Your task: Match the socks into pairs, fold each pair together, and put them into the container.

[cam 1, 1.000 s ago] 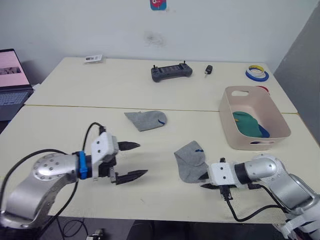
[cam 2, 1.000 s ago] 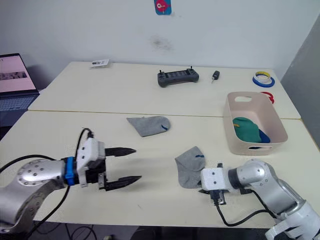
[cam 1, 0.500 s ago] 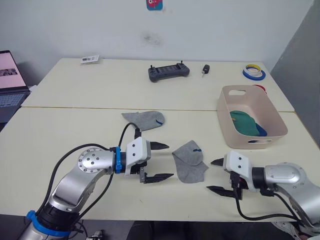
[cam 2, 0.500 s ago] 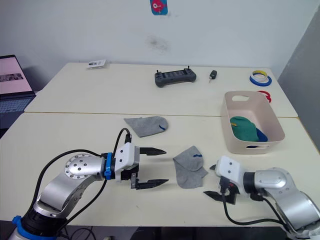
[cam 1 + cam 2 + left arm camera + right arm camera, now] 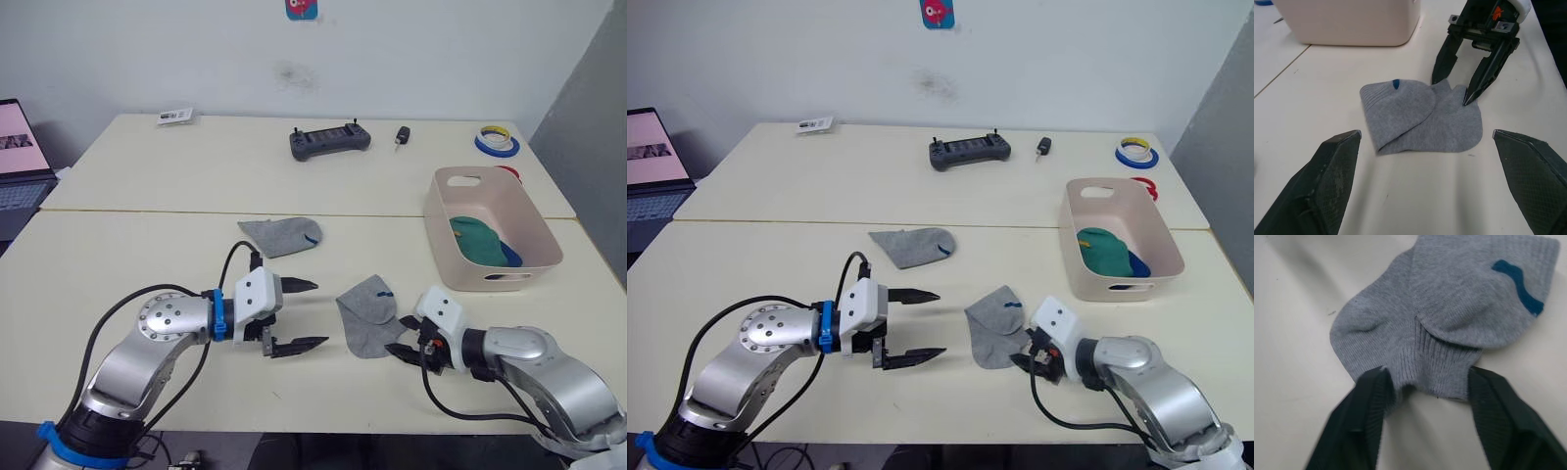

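your right gripper is the one that counts here: its jaws are spread and straddle the right-hand edge of the near grey sock, one black fingertip on each side of the cuff end, tips down at the desk. in the right wrist view the ribbed edge sits right between the two fingers, touching or nearly so, so the sock lies straight ahead of those jaws with nothing between. the sock is folded over on itself and runs roughly near-to-far, its blue mark toward the far end. your left gripper hangs just left of the same sock, jaws wide and empty, pointing at it from the other side, a little apart from the cloth. the far grey sock lies flat beyond, well apart from both grippers and nearer your left arm. the container sits far right with green and blue socks already inside. judging by this, closing the right jaws on the edge looks like the next move.
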`<action>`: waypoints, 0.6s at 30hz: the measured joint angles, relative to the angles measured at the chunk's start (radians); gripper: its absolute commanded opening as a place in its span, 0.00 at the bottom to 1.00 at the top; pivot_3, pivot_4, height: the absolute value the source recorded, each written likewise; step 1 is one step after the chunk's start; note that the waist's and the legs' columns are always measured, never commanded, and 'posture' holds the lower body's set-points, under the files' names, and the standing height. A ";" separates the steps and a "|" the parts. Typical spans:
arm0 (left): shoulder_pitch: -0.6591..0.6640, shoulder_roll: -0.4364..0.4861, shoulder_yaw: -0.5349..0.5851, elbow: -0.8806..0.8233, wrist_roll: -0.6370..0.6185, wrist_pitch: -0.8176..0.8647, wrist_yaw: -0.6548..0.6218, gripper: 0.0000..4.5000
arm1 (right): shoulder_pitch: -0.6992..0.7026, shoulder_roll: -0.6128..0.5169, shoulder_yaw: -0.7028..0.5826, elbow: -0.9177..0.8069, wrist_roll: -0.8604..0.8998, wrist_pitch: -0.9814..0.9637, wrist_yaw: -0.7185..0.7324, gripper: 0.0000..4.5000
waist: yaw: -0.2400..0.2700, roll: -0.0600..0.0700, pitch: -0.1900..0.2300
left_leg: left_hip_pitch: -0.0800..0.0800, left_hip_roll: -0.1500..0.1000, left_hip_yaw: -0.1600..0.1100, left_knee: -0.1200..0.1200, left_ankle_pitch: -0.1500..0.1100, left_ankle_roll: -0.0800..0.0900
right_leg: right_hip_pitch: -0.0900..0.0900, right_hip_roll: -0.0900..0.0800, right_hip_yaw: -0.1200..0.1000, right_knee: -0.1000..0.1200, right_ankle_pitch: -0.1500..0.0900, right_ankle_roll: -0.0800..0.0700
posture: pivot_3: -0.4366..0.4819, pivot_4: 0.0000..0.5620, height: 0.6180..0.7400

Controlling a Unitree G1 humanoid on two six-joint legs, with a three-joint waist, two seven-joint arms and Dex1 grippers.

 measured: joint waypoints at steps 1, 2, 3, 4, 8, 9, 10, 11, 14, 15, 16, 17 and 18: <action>0.008 0.007 0.012 -0.001 -0.002 0.001 0.000 1.00 | -0.010 -0.001 0.009 0.002 0.003 0.005 0.001 0.33 | 0.000 0.000 0.000 | 0.000 0.000 0.000 0.000 0.000 0.000 | 0.000 0.000 0.000 0.000 0.000 0.000 | 0.48 0.27 1.00; 0.018 0.013 0.026 -0.003 -0.006 0.002 0.001 1.00 | -0.026 -0.008 0.022 0.007 0.008 0.006 0.004 0.25 | 0.000 0.000 0.000 | 0.000 0.000 0.000 0.000 0.000 0.000 | 0.000 0.000 0.000 0.000 0.000 0.000 | 0.48 0.27 1.00; 0.026 0.015 0.037 -0.008 -0.010 0.003 0.001 1.00 | -0.033 -0.012 0.030 0.007 0.008 0.005 0.008 0.17 | 0.000 0.000 0.000 | 0.000 0.000 0.000 0.000 0.000 0.000 | 0.000 0.000 0.000 0.000 0.000 0.000 | 0.48 0.27 1.00; 0.039 0.019 0.050 -0.018 -0.015 0.004 0.001 1.00 | -0.044 -0.022 0.040 0.011 0.008 0.001 0.017 0.10 | 0.000 0.000 0.000 | 0.000 0.000 0.000 0.000 0.000 0.000 | 0.000 -0.001 0.000 0.000 0.000 0.000 | 0.48 0.27 1.00; 0.091 0.047 0.117 -0.043 -0.044 0.028 0.005 1.00 | -0.141 -0.085 0.080 0.030 0.007 -0.046 0.086 0.00 | 0.000 0.000 0.000 | 0.000 0.001 0.000 0.000 0.000 0.000 | 0.000 -0.001 0.000 0.000 0.000 0.000 | 0.48 0.27 1.00; 0.106 0.052 0.139 -0.051 -0.055 0.040 0.013 1.00 | -0.186 -0.095 0.091 0.040 0.008 -0.062 0.110 0.00 | -0.001 0.000 0.000 | 0.000 0.000 0.000 0.000 0.000 0.000 | -0.001 -0.001 0.000 0.000 0.000 0.000 | 0.48 0.27 1.00; 0.118 0.056 0.154 -0.058 -0.060 0.047 0.019 1.00 | -0.222 -0.096 0.102 0.049 0.008 -0.072 0.129 0.00 | -0.003 0.000 0.000 | 0.000 0.001 0.000 0.000 0.000 0.000 | -0.001 -0.001 0.000 0.000 0.000 0.000 | 0.48 0.27 1.00; 0.127 0.058 0.170 -0.062 -0.068 0.053 0.022 1.00 | -0.263 -0.096 0.112 0.058 0.008 -0.087 0.151 0.00 | -0.003 0.000 0.000 | 0.000 0.001 0.000 0.000 0.000 0.000 | -0.001 -0.001 0.000 0.000 0.000 0.000 | 0.48 0.27 1.00; 0.175 0.072 0.228 -0.073 -0.086 0.071 0.036 1.00 | -0.407 -0.092 0.176 0.111 0.005 -0.143 0.235 0.00 | -0.002 0.000 0.000 | 0.000 0.001 0.000 0.000 0.000 0.000 | -0.001 -0.001 0.000 0.000 0.000 0.000 | 0.48 0.27 1.00; 0.192 0.072 0.245 -0.078 -0.089 0.075 0.043 1.00 | -0.454 -0.086 0.202 0.137 0.000 -0.169 0.264 0.00 | -0.002 0.000 0.000 | 0.000 0.001 0.000 0.000 0.000 0.000 | -0.001 -0.001 0.000 0.000 0.000 0.000 | 0.48 0.27 1.00; 0.209 0.072 0.262 -0.082 -0.092 0.083 0.047 1.00 | -0.500 -0.073 0.228 0.165 -0.009 -0.197 0.291 0.00 | -0.002 0.000 0.000 | 0.000 0.001 0.000 0.000 0.000 0.000 | -0.002 -0.001 0.000 0.000 0.000 0.000 | 0.48 0.27 1.00; 0.224 0.072 0.278 -0.087 -0.096 0.089 0.053 1.00 | -0.542 -0.055 0.243 0.190 -0.015 -0.225 0.315 0.00 | -0.002 0.000 0.000 | 0.000 0.001 0.000 0.000 0.000 0.000 | -0.002 -0.001 0.000 0.000 0.000 0.000 | 0.48 0.27 1.00; 0.244 0.072 0.298 -0.096 -0.102 0.094 0.063 1.00 | -0.590 -0.035 0.263 0.218 -0.019 -0.261 0.341 0.00 | -0.002 0.000 0.000 | 0.000 0.001 0.000 0.000 0.000 0.000 | -0.002 -0.001 0.000 0.000 0.000 0.000 | 0.48 0.27 1.00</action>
